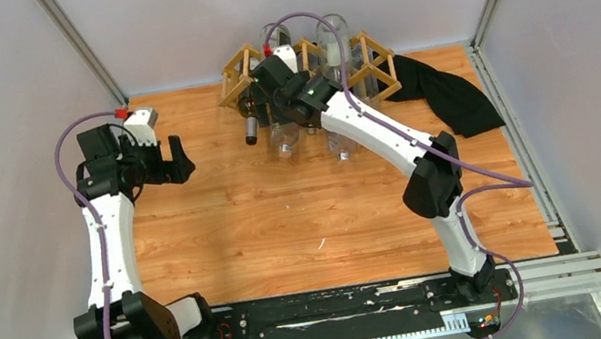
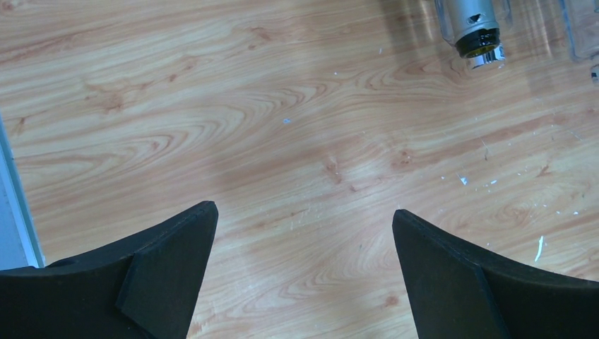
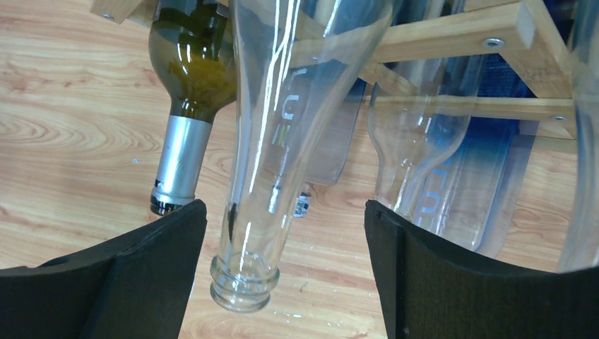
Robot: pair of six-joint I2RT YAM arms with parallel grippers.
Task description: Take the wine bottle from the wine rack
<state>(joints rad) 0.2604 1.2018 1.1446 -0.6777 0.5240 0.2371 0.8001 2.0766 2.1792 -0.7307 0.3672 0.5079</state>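
The clear glass wine bottle with a long tapering neck [image 3: 261, 191] lay in the light natural-wood lattice wine rack [image 3: 452, 32] at the far edge of the wood-grain table [image 3: 70, 127]. Its body sat in a cell and its open mouth sloped down towards the near side. Whether the mouth rested on the table or hung just above it could not be told from the wrist view.

The right tool [image 3: 284, 226] was released, its black fingers [image 3: 141, 282] standing either side of the neck with a gap showing on both sides and nothing yet gripped. The neck sat nearer the left finger than the right. The left tool [image 2: 304, 210] was also released and held nothing, well apart from the rack over bare table.

The step in hand looked to be the grasp on the neck. Doing it well called for centring the neck first, so that both pads met the glass together and did not push it sideways. A hold just behind the lip ring seemed wise, since smooth tapering glass could slip forward. Just beside it lay a dark olive glass bottle with a silver foil capsule [image 3: 176, 148] and other clear bottles, so the pull probably needed to run straight along the bottle's own axis. A slow draw would help keep the light rack from being dragged along.
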